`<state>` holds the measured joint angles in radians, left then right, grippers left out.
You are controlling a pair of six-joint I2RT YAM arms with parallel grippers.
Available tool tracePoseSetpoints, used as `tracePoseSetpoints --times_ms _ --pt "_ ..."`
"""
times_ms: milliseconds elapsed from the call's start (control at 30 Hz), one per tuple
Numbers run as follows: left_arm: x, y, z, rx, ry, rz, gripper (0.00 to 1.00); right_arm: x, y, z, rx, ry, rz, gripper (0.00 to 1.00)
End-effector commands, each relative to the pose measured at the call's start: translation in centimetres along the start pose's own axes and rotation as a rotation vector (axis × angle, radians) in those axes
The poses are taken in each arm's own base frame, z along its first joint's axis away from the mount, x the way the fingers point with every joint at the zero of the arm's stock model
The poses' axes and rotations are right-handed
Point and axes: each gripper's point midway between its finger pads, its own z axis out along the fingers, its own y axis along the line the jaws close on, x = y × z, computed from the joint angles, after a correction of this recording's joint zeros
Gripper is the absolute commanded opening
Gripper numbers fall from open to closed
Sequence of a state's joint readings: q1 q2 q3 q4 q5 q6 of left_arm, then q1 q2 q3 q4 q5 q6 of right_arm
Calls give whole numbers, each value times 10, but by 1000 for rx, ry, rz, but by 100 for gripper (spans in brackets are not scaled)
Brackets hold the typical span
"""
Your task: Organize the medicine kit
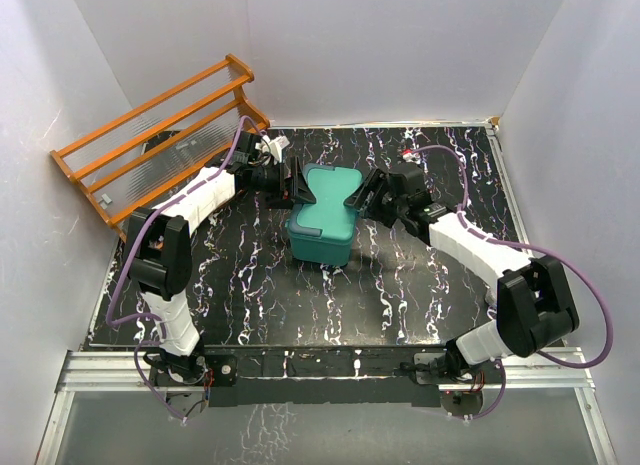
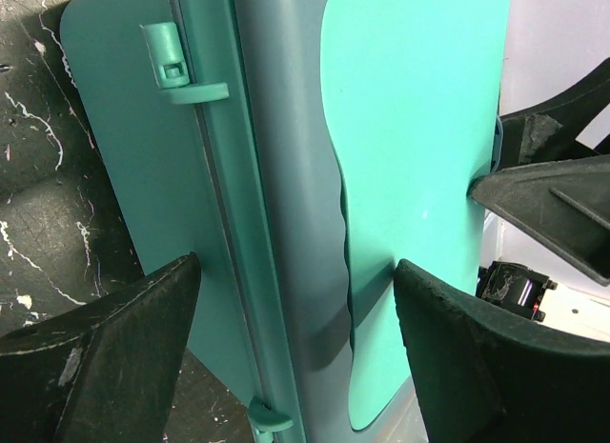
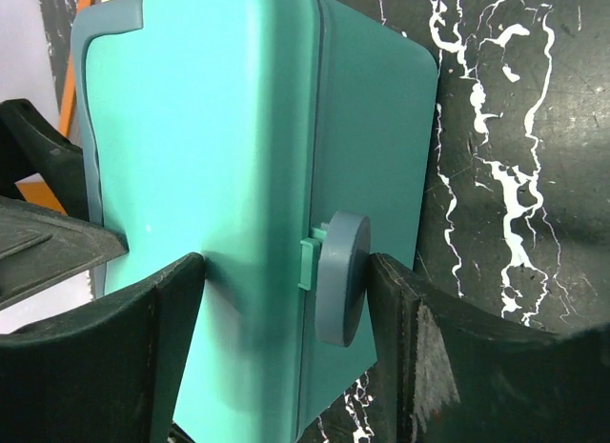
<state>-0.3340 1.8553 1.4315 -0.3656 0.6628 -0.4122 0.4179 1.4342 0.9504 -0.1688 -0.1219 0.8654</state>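
The teal medicine kit (image 1: 322, 217) stands shut in the middle of the black marbled table. My left gripper (image 1: 296, 185) is at its left end. In the left wrist view the open jaws (image 2: 295, 271) straddle the lid's rim (image 2: 276, 176); one finger lies on the lid top and the other sits beside the wall. My right gripper (image 1: 362, 195) is at the kit's right end. In the right wrist view (image 3: 286, 271) one finger presses the lid (image 3: 210, 129) and the other presses the round grey latch knob (image 3: 341, 276).
An orange wooden rack (image 1: 150, 135) with clear slats leans at the back left against the wall. White walls enclose the table on three sides. The table's metal front rail (image 1: 320, 370) carries both arm bases.
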Motion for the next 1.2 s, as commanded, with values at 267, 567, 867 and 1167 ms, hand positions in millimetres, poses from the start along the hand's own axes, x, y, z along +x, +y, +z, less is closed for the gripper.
tracePoseSetpoints --times_ms 267,567,867,1167 --pt "14 27 1 -122 36 -7 79 -13 8 -4 96 -78 -130 75" --pt "13 29 2 -130 37 -3 79 -23 2 -13 156 -121 -136 76" --pt "14 31 2 -132 39 -5 79 -18 28 -15 11 -105 -112 64" --pt "16 32 3 -135 46 -7 79 -8 43 -8 -89 -62 -111 58"
